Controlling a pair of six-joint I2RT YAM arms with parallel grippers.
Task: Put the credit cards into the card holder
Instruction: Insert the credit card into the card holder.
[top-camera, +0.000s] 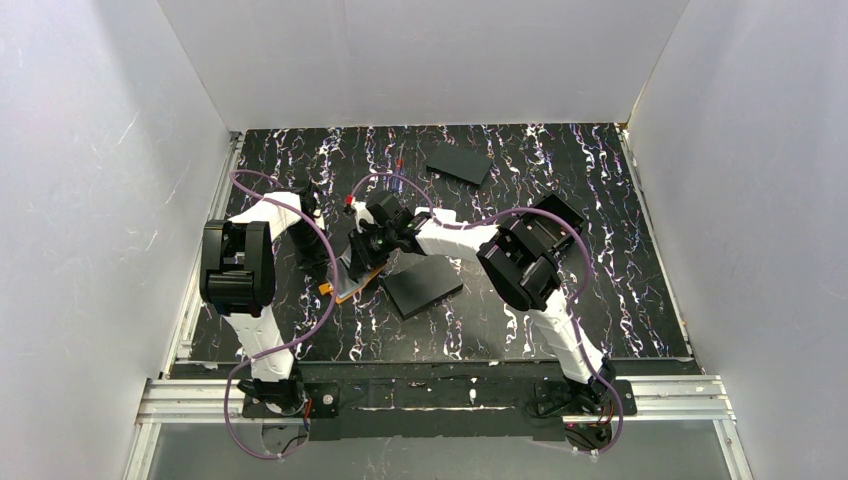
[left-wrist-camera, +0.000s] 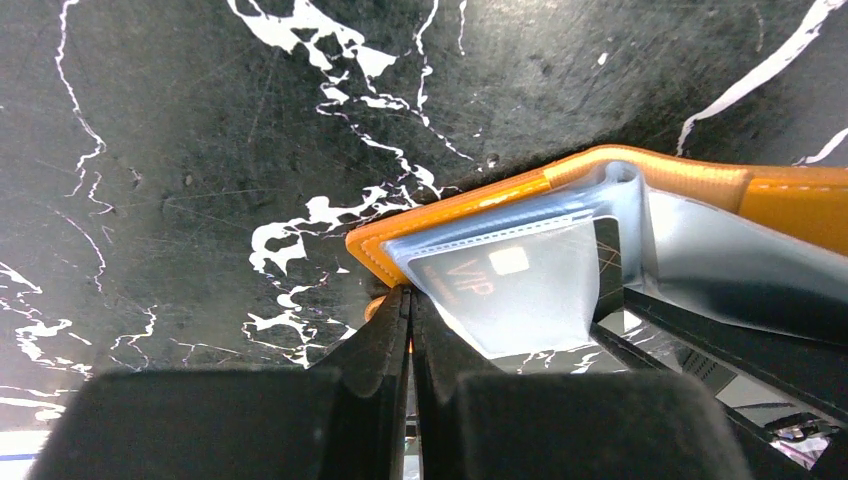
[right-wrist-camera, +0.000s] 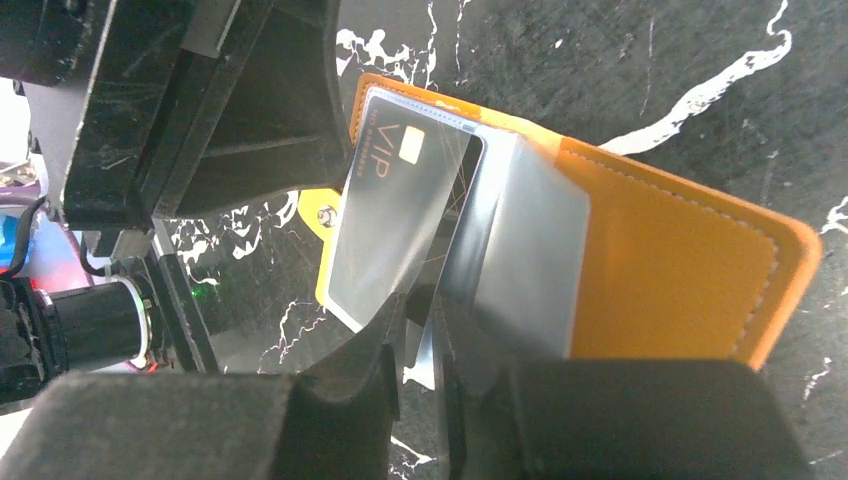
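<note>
**Card half-home, both jaws at the holder**

White walls (top-camera: 420, 60) box in a black marbled table (top-camera: 560, 200), and both arms lean in to one spot left of its middle. Two flat black rectangles lie clear of the work. One (top-camera: 423, 285) is just beside the right arm's wrist and the other (top-camera: 458, 162) is well beyond both jaws.

The card holder (right-wrist-camera: 670, 260) lies open on the table, its orange cover spreading ahead and to the right of the right gripper (right-wrist-camera: 420, 310). That gripper's jaws stand narrow with a thin edge between them. I judge this to be the near end of the VIP card (right-wrist-camera: 395, 210), so it is a grip.

The card's long axis runs straight away from those jaws, leaning slightly right, with its far end already under a clear sleeve (right-wrist-camera: 525, 250).

The left gripper (left-wrist-camera: 410, 300) is fully closed, its tips touching the holder's corner just by the clasp tab (right-wrist-camera: 322, 213). Whether it pinches any of the cover I cannot tell. It looks to be steadying the case.

The right arm has the card, so the coming move is likely a push forward along that axis, deeper into the sleeve.
</note>
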